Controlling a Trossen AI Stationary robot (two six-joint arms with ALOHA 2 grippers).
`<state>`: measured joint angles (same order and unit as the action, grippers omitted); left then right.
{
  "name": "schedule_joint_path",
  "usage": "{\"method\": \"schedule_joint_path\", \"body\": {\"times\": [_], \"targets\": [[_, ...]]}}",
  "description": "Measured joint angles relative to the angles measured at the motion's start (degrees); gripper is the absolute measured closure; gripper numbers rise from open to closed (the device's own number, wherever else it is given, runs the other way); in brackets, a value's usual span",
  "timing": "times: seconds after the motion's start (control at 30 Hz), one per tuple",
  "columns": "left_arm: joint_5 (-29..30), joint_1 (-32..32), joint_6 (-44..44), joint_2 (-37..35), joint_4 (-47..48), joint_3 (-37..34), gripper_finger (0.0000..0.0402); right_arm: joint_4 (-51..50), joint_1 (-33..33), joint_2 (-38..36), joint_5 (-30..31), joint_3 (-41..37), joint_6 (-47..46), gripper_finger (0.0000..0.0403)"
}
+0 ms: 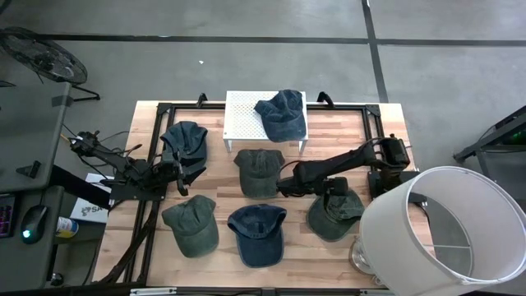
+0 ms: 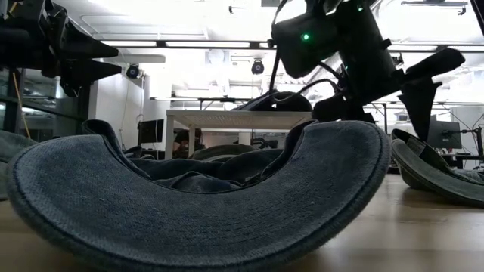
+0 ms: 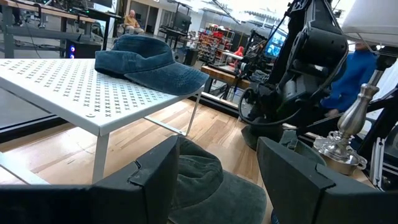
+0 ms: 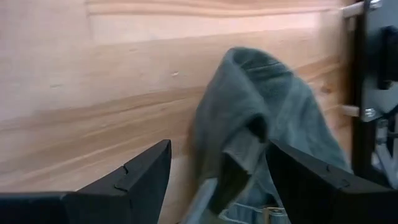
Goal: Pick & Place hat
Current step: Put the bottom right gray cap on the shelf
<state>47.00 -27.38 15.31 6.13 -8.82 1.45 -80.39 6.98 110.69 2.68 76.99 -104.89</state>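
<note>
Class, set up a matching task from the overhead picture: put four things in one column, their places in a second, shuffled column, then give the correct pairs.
Things:
1. blue cap
2. lampshade
3. navy cap
4. left gripper

Places:
A. front edge of the table, in the middle
B. on the white perforated stand
C. table's right front corner
D. beside the crumpled cap at the left

Pairs: 1-B, 2-C, 3-A, 4-D
</note>
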Motion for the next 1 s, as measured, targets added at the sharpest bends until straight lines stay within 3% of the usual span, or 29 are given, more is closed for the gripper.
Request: {"method": "schedule_joint_path", "body": {"times": [0.3, 0.47, 0.7, 1.0], "targets": [[0.0, 0.0, 0.0, 0.0, 0.0, 0.0, 0.0188, 4.5, 0.0, 0.0, -1.6, -3.0, 0.5, 0.0149], [0.0, 0.0, 0.0, 0.0, 0.0, 0.0, 0.0188, 7.2, 0.4, 0.0, -2.6, -4.1, 0.7, 0.017], [0.0, 0.0, 0.0, 0.0, 0.0, 0.0, 0.0188, 6.8, 0.4, -0.4, -2.6, -4.1, 4.2, 0.024], [0.0, 0.0, 0.0, 0.0, 0.0, 0.0, 0.0188, 5.9, 1.4, -0.4, -1.9, -4.1, 6.6, 0.037]]}}
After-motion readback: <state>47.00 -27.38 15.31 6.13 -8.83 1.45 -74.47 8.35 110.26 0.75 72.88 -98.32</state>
